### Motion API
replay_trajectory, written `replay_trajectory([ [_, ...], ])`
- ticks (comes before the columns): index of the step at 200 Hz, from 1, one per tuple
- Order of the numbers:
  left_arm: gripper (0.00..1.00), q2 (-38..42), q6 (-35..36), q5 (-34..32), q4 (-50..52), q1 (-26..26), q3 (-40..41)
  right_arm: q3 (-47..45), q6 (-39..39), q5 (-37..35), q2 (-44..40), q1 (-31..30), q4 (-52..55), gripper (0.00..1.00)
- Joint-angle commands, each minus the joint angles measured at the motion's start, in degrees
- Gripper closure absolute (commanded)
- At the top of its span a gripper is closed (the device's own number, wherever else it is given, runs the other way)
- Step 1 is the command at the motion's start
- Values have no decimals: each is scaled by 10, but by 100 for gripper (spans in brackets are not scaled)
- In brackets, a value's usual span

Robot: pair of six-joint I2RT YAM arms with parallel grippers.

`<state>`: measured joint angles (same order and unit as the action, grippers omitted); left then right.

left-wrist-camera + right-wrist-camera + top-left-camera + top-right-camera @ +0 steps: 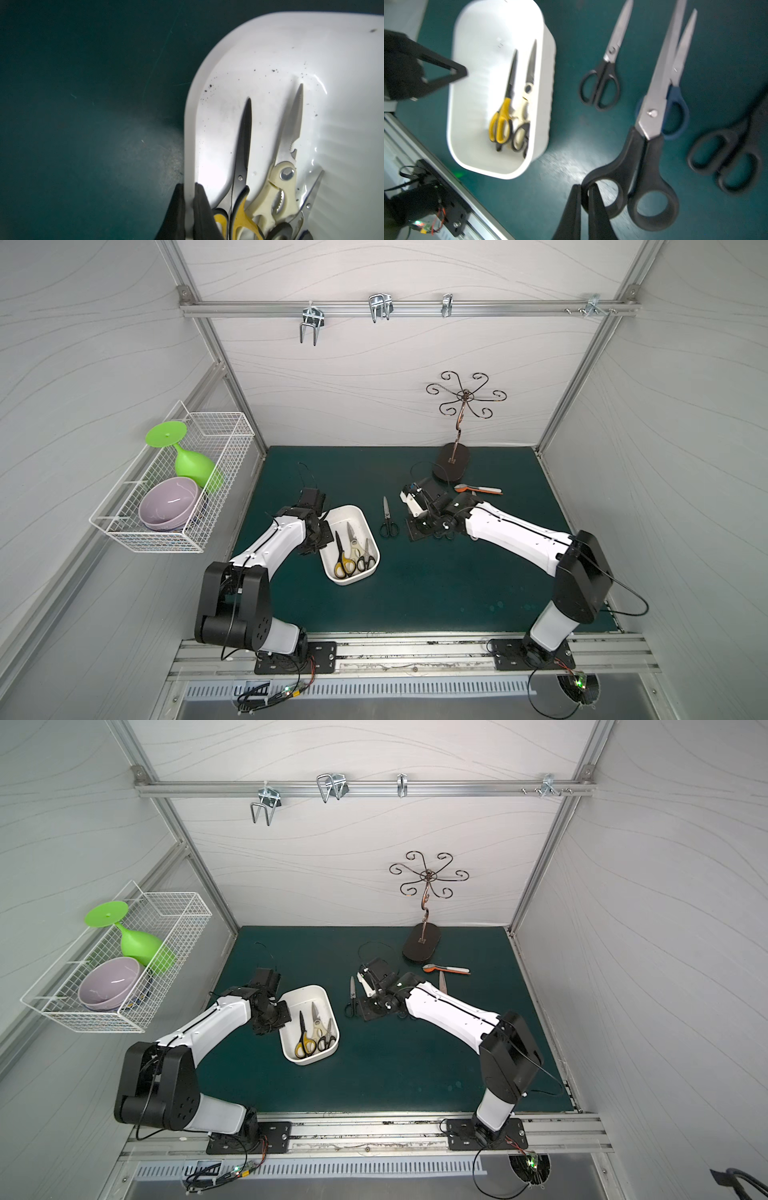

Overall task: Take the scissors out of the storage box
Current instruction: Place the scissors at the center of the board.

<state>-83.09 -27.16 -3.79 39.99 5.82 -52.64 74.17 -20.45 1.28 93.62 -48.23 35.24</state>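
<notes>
storage box (344, 515) is on the green mat (436, 585), left of centre, right at the left arm's wrist, long axis a bit skewed

3 pairs of scissors in it, handles bunched at the near end, blades pointing to the far end:
- yellow-black pair (242, 155) nearest the left wall
- cream kitchen shears (284, 166) in the middle
- small grey-handled pair (312, 191) on the other side, handle up against the shears' handle

left gripper (189, 187): fingers pinched tight on the box's side rim, one inside and one outside the wall, just beside the yellow-black handles

right gripper (585, 187): clamped on one handle loop of the large black-handled pair (652, 116), one finger through the loop, one outside it. That pair is out of the box, over the mat to its right, blades closed and lying across a blue-handled pair (683, 52). Cannot tell if it's touching the mat

also out on the mat:
- small black-handled pair (387, 519) between box and right arm, clear of both
- another black-handled pair (737, 141) beyond the blue one, blurred

further out: orange-and-white spoon (478, 489) behind the right wrist, near the base of a dark stand with curled hooks (452, 462). White wire basket (226, 435) on the left wall holds a green goblet (191, 464) and a lilac bowl (168, 504)
</notes>
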Motion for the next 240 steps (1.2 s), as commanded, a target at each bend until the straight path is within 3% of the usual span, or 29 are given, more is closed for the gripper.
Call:
replay_trajectory([
  [1,100,2,5,7,-15,-6,-23,-59,10,-19,-59,14,54,100],
  [87,100,18,4,7,-18,-6,-16,-232,-56,-35,-181,60,122,100],
  [174,100,22,4,-2,-18,-6,-14,-261,-34,-19,-162,148,153,100],
  [240,100,28,4,-9,-16,-6,-13,-262,-22,-5,-101,162,167,100],
])
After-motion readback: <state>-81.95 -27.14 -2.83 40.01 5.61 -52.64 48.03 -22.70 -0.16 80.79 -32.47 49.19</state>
